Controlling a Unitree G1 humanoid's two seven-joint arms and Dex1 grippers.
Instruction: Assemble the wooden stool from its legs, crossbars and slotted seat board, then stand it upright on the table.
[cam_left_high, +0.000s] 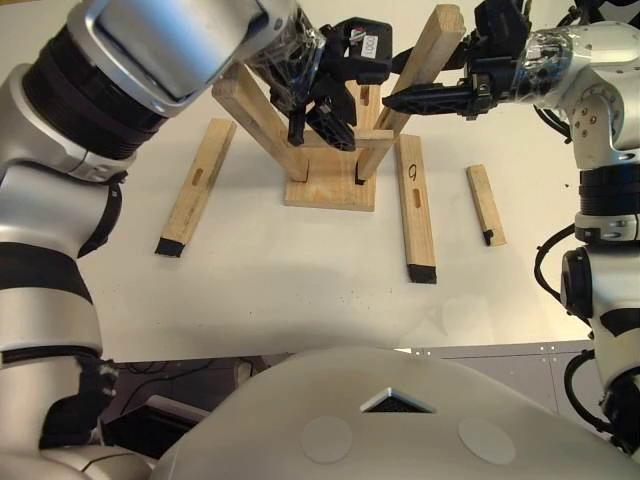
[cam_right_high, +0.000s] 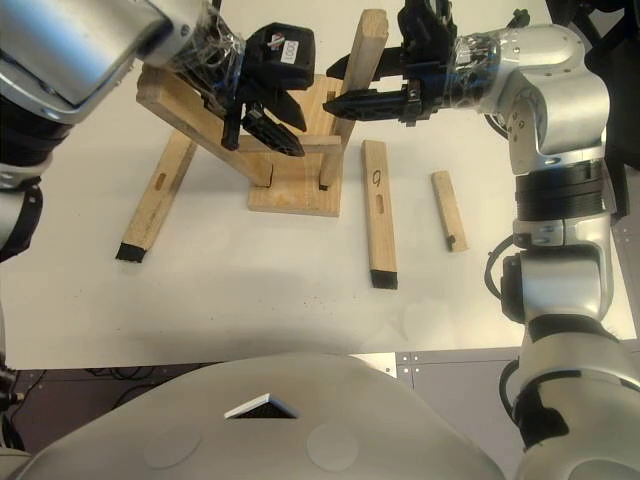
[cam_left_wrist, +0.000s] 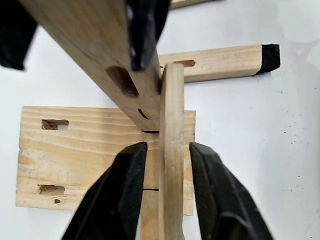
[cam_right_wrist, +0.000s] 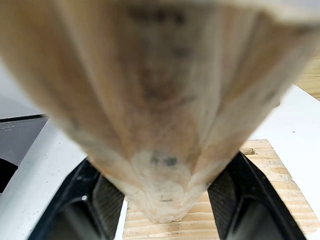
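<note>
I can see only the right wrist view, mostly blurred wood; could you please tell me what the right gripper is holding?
Observer: The right gripper holds a leg near its top, tilted, with its lower end on the seat board.
Operator: Thank you. And the left arm?
Observer: The left gripper is open, its fingers straddling a crossbar above the board.
Operator: Any loose parts?
Observer: One loose leg lies on the table left of the board, another and a short crossbar right of it.
</note>
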